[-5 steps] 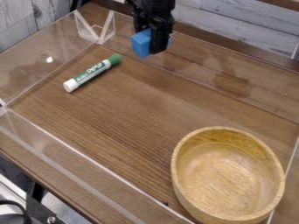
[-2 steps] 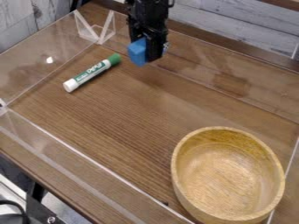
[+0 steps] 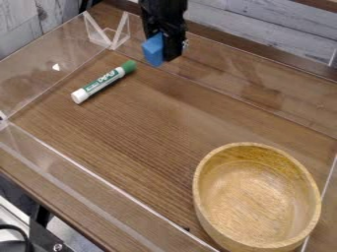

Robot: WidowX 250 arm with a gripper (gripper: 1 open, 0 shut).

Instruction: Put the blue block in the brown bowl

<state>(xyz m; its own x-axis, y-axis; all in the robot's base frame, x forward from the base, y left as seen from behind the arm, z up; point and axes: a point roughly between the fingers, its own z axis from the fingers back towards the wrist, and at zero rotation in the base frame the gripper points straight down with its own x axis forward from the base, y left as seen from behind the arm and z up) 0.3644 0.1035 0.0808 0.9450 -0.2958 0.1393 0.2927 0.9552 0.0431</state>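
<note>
Pincer [image 3: 164, 39] hangs at the far side of the surface [image 3: 158, 128], pinching the blue block [image 3: 157, 49] clear of the wood, so pickup looks done while carrying and release remain. Brown bowl [image 3: 257, 200] sits empty at the near right, well apart. White marker [image 3: 104, 82] lies left of the block, outside a straight path to the bowl; nothing blocks the way.

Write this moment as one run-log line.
gripper: shut on blue block | block: lifted, near marker | bowl: empty

Blue block [image 3: 157, 48] in black fingers [image 3: 171, 41]
</note>
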